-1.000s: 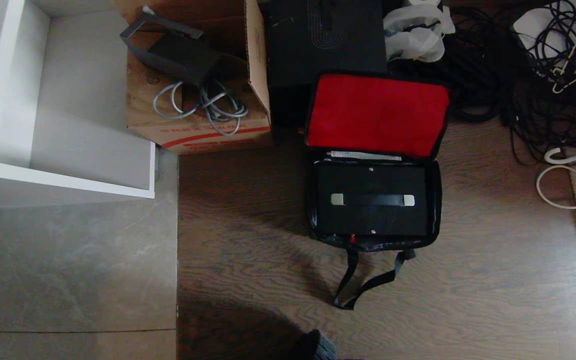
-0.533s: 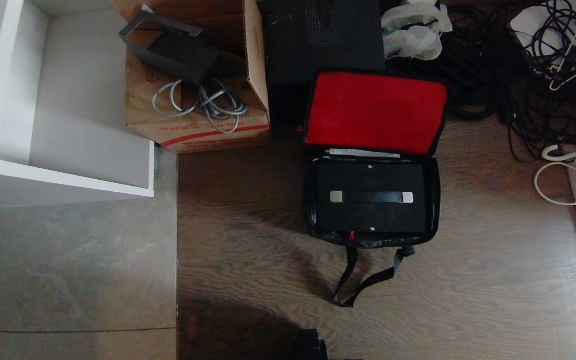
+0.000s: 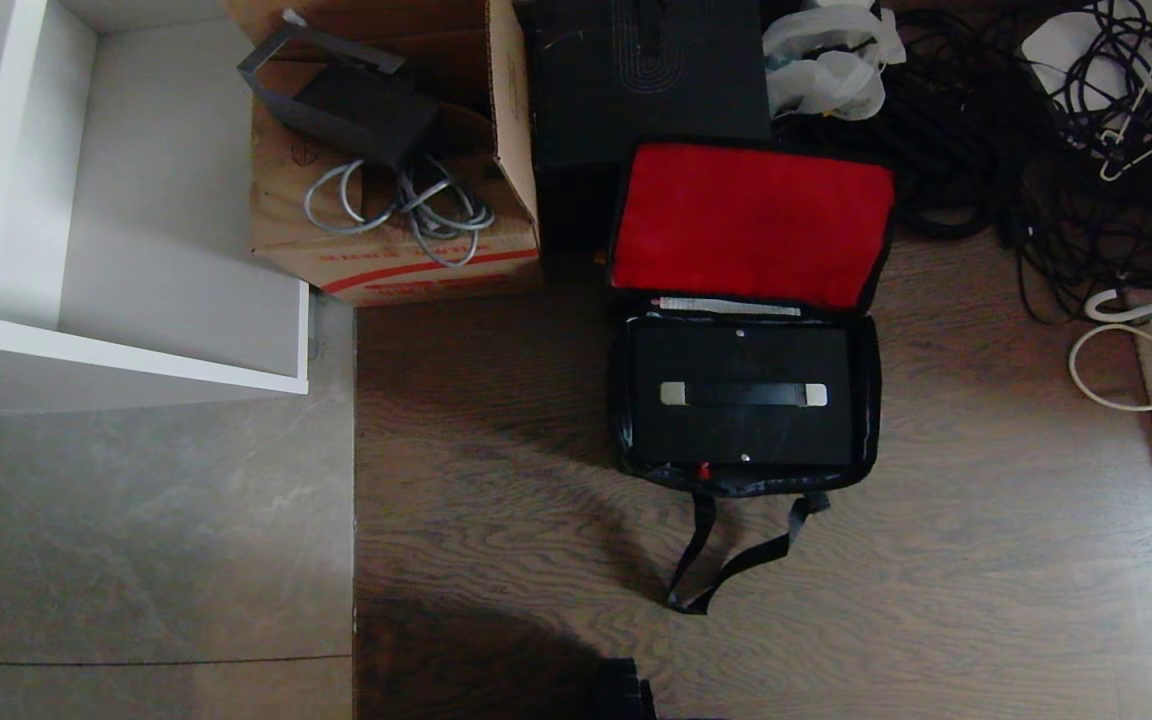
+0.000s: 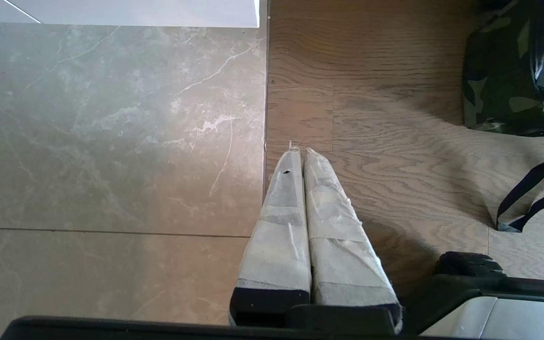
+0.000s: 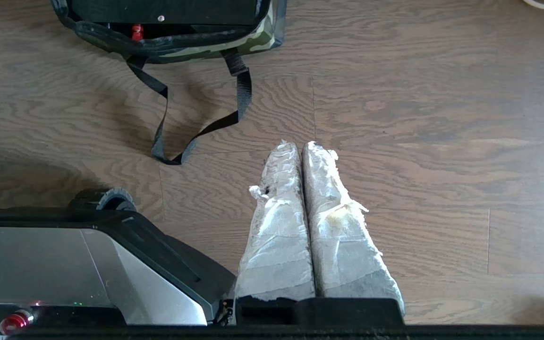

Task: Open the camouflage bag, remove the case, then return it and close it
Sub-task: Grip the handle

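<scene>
Cardboard box [image 3: 391, 210] and black cables [image 3: 1036, 130] beside open camouflage bag [image 3: 746, 330].

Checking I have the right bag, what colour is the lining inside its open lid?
Red, clearest in the head view on the camouflage bag's raised lid.

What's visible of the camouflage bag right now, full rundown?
The camouflage bag is a boxy soft fabric bag in green, brown and black camouflage with black trim. It stands on the wood floor, lid flipped back, red lining exposed. The black case lies inside, handle up. Its black shoulder strap trails loose on the floor. Nothing grips it.
</scene>
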`<state>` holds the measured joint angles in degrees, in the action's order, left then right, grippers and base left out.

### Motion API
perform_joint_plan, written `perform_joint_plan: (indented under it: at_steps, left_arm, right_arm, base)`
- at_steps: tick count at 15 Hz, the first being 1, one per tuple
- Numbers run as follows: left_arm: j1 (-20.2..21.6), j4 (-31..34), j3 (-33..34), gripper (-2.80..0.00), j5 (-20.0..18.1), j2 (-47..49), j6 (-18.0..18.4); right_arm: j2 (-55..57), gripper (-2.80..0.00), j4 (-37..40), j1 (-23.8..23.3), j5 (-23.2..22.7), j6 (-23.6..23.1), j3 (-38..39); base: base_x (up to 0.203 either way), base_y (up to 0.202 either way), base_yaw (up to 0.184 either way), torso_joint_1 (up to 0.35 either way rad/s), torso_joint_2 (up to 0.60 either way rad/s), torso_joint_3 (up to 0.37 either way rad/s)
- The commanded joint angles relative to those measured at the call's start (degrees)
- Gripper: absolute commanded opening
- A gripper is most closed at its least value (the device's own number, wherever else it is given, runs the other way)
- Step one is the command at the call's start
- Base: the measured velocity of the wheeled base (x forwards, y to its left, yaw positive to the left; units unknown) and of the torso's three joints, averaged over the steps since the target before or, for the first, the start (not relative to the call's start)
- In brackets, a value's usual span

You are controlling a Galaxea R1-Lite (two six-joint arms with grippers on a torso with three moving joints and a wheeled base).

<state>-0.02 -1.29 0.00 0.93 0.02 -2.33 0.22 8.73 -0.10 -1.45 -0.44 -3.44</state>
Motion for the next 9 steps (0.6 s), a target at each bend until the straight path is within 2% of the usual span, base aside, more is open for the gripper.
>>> perform_joint_plan:
  at_steps: [1, 9]
  left_arm:
    - [-0.1, 0.0, 0.6, -2.80, 0.0, 0.0, 0.0]
    - [-0.1, 0.0, 0.6, -2.80, 0.0, 0.0, 0.0]
  right_arm:
    - [0.0, -2.80, 0.1, 0.0, 0.0, 0.0, 0.0]
    - [0.0, -2.80, 0.1, 0.0, 0.0, 0.0, 0.0]
  base:
    - [0.000, 0.000, 0.000, 0.000, 0.00, 0.000]
    - [0.000, 0.000, 0.000, 0.000, 0.00, 0.000]
